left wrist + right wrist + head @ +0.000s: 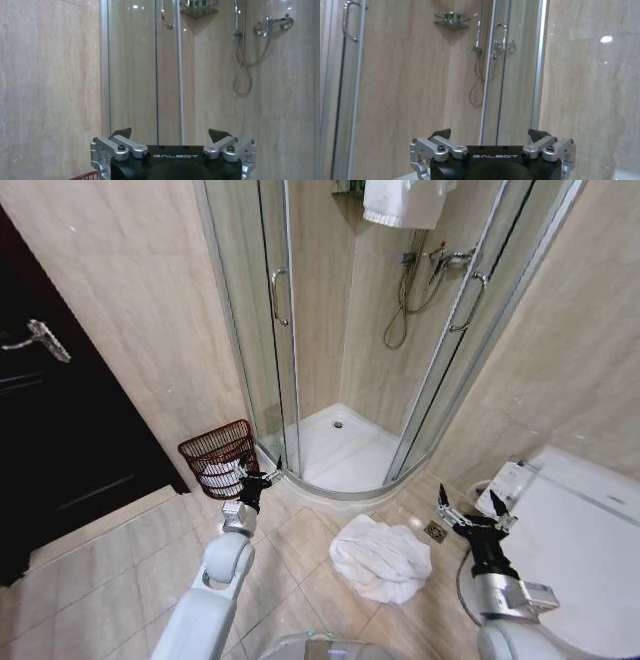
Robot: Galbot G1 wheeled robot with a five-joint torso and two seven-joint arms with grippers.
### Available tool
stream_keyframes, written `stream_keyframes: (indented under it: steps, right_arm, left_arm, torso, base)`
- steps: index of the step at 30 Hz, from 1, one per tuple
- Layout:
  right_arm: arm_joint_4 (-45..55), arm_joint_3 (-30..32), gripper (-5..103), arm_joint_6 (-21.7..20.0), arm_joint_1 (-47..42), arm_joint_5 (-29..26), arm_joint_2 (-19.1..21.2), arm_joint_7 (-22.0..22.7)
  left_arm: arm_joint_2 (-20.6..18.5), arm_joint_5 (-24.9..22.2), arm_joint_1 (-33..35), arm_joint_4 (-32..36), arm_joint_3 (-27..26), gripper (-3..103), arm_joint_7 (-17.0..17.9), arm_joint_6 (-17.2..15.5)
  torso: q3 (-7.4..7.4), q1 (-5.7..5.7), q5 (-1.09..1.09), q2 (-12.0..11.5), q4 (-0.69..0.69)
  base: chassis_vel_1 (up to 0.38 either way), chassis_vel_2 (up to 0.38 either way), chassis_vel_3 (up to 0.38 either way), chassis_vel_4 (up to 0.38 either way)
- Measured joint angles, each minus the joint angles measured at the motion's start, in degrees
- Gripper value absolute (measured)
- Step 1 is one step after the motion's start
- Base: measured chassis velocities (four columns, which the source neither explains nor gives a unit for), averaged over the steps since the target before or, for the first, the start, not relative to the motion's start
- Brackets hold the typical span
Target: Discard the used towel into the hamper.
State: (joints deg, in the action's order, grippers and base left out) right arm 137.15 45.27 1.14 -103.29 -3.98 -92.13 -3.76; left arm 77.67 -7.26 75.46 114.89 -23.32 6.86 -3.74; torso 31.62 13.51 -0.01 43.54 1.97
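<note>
Head view: high vantage, angled steeply down over both arms to the tiled floor (120, 570); shower enclosure (340, 440) at 12 o'clock, toilet (585, 530) at 4 o'clock.

Left wrist view: low, level, close behind the left gripper (170, 134), facing the shower's glass door (142, 71).

Right wrist view: same placement behind the right gripper (490, 134), also facing the shower.

Shared: the shower hose (243, 71).

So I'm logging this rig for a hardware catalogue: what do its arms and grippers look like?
Both arms are smooth light-grey shells with rounded joints. The left gripper and right gripper each have a black body, silver metal linkages with dark bolts, and black pointed fingertips. White "GALBOT" lettering marks the black housing.
</note>
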Motion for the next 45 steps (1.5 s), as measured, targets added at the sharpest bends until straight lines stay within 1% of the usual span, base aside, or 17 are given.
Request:
stream_keyframes:
  steps: [4,7,10,12,15,17,19,21,29,31,32,34,37,42,45]
  right_arm:
    - [0.8,-0.3,100,-0.2,-1.1,0.2,0.0,0.5]
    - [0.9,-0.3,100,-0.2,-1.1,0.2,0.0,0.6]
    - [0.9,-0.2,100,-0.2,-1.0,0.2,0.0,0.7]
    - [0.9,-0.2,100,-0.2,-1.0,0.2,0.0,0.7]
    - [0.4,-0.3,100,0.1,-1.0,0.2,0.0,0.7]
    - [0.4,-0.3,100,0.1,-1.0,0.2,0.0,0.7]
    - [0.2,-0.5,100,0.2,-0.9,0.4,0.0,0.7]
    - [0.2,-0.5,100,0.3,-0.8,0.4,0.0,0.7]
    - [0.2,-0.5,100,0.2,-0.6,0.6,0.0,0.5]
    - [0.2,-0.5,100,0.2,-0.6,0.6,0.0,0.5]
    - [0.2,-0.5,100,0.1,-0.4,0.6,0.0,0.5]
    - [0.2,-0.5,100,0.1,-0.4,0.7,0.0,0.5]
    - [0.3,-0.6,100,0.0,-0.3,0.7,0.0,0.5]
    - [0.4,-0.6,100,0.0,-0.2,0.8,0.0,0.5]
    - [0.5,-0.6,100,-0.2,-0.1,0.8,0.0,0.5]
  left_arm:
    - [0.1,0.1,0.1,0.4,0.4,100,0.0,-0.4]
    - [0.1,0.1,0.1,0.5,0.5,100,0.0,-0.4]
    - [-0.2,0.1,0.3,0.5,0.5,100,-0.1,-0.5]
    - [-0.2,0.1,0.3,0.5,0.5,100,-0.1,-0.5]
    - [-0.5,-0.2,0.2,0.6,0.3,100,-0.1,-0.7]
    - [-0.5,-0.2,0.2,0.6,0.3,100,-0.1,-0.7]
    - [-0.5,-0.3,0.2,0.7,0.3,100,0.0,-0.8]
    - [-0.5,-0.3,0.2,0.7,0.3,100,-0.1,-0.8]
    - [-0.5,-0.4,0.0,0.7,0.3,100,-0.1,-0.8]
    - [-0.5,-0.4,0.0,0.7,0.3,100,-0.2,-0.8]
    - [-0.6,-0.5,0.0,0.7,0.3,100,-0.2,-0.9]
    - [-0.6,-0.5,-0.1,0.7,0.3,100,-0.2,-0.9]
    - [-0.6,-0.7,-0.1,0.7,0.1,100,-0.2,-0.9]
    - [-0.6,-0.8,-0.1,0.7,0.1,100,-0.2,-0.9]
    - [-0.6,-0.8,-0.1,0.7,0.1,100,-0.2,-0.9]
  torso:
    - [0.78,0.54,0.0,1.3,0.0]
    - [1.01,0.71,0.01,1.7,0.0]
    - [1.67,1.2,0.01,2.9,0.0]
    - [1.74,1.26,0.0,3.0,0.0]
    - [2.36,1.78,0.0,4.1,0.0]
    - [2.4,1.81,0.0,4.2,0.0]
    - [2.94,2.21,0.01,5.2,0.0]
    - [3.04,2.3,0.01,5.3,0.0]
    - [4.39,3.38,0.0,7.8,0.0]
    - [4.46,3.43,0.01,7.9,0.0]
    - [4.82,3.67,0.0,8.5,0.0]
    - [4.98,3.77,0.01,8.7,0.0]
    - [5.68,4.29,0.0,10.0,0.0]
    - [6.15,4.69,0.0,10.8,0.0]
    - [6.81,5.2,0.01,12.0,0.0]
  base:
    - [0.0,0.0,0.0,0.0]
    - [0.0,0.0,0.0,0.0]
    - [0.0,0.0,0.0,0.0]
    - [0.0,0.0,0.0,0.0]
    - [0.0,0.0,0.0,0.0]
    - [0.0,0.0,0.0,0.0]
    - [0.0,0.0,0.0,0.0]
    - [0.0,0.0,0.0,0.0]
    - [0.0,0.0,0.0,0.0]
    - [0.0,0.0,0.0,0.0]
    - [0.0,0.0,0.0,0.0]
    - [0.0,0.0,0.0,0.0]
    - [0.0,0.0,0.0,0.0]
    - [0.0,0.0,0.0,0.0]
    - [0.0,0.0,0.0,0.0]
